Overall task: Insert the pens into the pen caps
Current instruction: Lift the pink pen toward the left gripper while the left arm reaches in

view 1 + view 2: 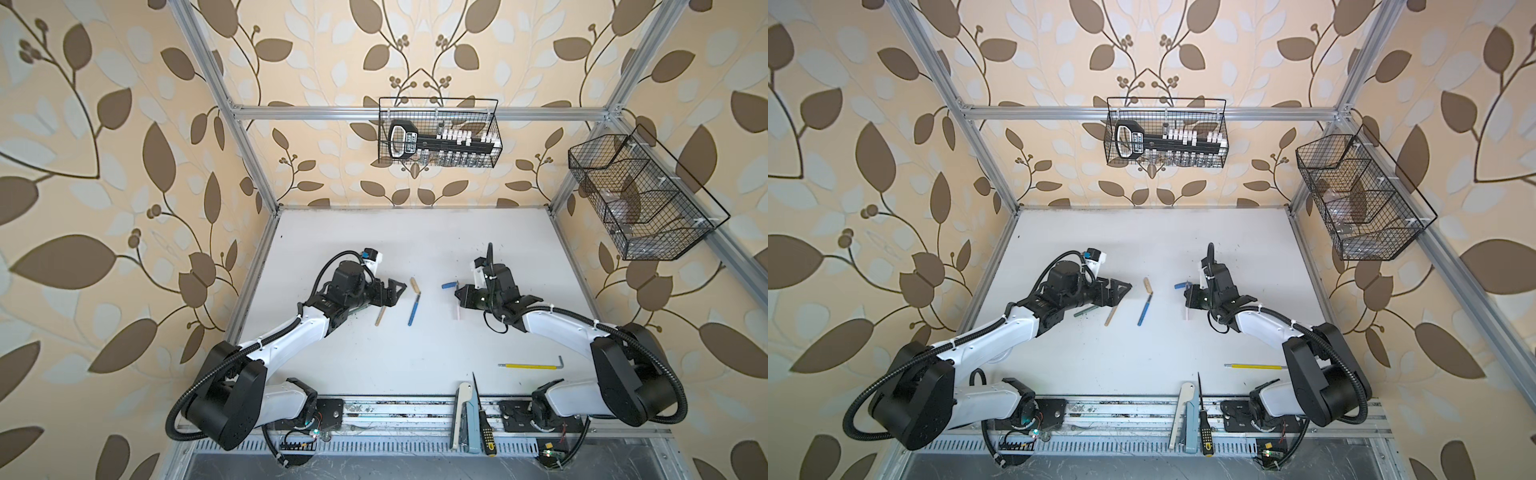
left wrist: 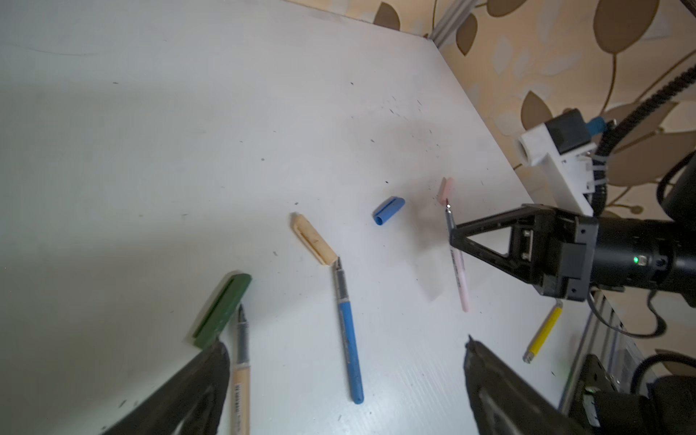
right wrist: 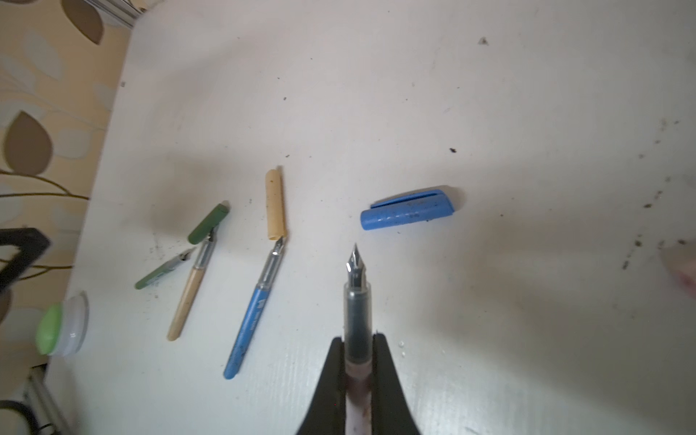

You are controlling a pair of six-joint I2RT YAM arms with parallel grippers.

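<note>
My right end effector (image 3: 357, 341) clamps the pale pink pen (image 3: 357, 312); left end effector (image 2: 345, 342) wide, empty. I should line the nib with the pink cap (image 2: 446, 190), push slowly; it may slide.

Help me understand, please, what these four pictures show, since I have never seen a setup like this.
You see a robot's left arm and right arm on a white table, each ending in a two-fingered pincer. Two pictures look down from overhead, side by side; the other two come from cameras on each arm's wrist. The right pincer is shut on the pale pink pen, nib forward, near the blue cap. The left pincer is open and holds nothing. Lying loose on the table are the blue pen, tan pen, green pen, and the tan cap, green cap and pink cap. A yellow hex key lies nearer the arms' bases. No pen is capped yet.
</note>
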